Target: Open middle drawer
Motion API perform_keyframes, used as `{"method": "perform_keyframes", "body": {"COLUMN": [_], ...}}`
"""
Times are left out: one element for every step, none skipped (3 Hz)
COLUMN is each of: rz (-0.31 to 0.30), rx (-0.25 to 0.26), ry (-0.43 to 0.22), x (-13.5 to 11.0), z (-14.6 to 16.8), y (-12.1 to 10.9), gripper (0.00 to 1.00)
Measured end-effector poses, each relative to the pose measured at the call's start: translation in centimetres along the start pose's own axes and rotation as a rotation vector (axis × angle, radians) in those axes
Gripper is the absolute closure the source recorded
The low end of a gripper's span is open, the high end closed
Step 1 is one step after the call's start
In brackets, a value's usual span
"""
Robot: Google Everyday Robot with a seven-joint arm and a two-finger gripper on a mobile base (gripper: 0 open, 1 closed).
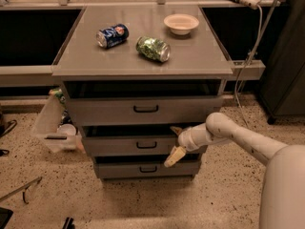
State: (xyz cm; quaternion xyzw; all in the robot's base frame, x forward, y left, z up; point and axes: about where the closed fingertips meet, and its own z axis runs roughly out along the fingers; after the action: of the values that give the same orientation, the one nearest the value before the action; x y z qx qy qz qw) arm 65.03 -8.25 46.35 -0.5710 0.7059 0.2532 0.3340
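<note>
The grey metal cabinet has three drawers. The middle drawer point(119, 146) has a small black loop handle point(146, 145) at its centre and stands pulled out a little, with a dark gap above its front. My gripper point(175, 143) is at the right part of that front, to the right of the handle. Its fingers are spread, the upper fingertip point(175, 129) at the front's top edge and the lower fingertip point(174, 157) below the front. My white arm point(248, 144) reaches in from the lower right.
The top drawer point(143, 109) and bottom drawer point(145, 168) are also slightly out. On the cabinet top point(200, 56) lie a blue can point(112, 36), a green can point(153, 48) and a white bowl point(181, 23). A clear bin point(50, 125) stands on the floor at the left.
</note>
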Motion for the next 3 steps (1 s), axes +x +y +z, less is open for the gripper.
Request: {"method": "perform_keyframes", "body": {"rz": [0.007, 0.007, 0.029], "rx": [0.008, 0.008, -0.038], "ry": [-0.014, -0.014, 0.043], "x": [0.2, 0.2, 1.5], "z": [-0.3, -0.3, 1.3], "y": [0.0, 0.0, 0.1], "gripper": [0.00, 0.00, 0.00]}}
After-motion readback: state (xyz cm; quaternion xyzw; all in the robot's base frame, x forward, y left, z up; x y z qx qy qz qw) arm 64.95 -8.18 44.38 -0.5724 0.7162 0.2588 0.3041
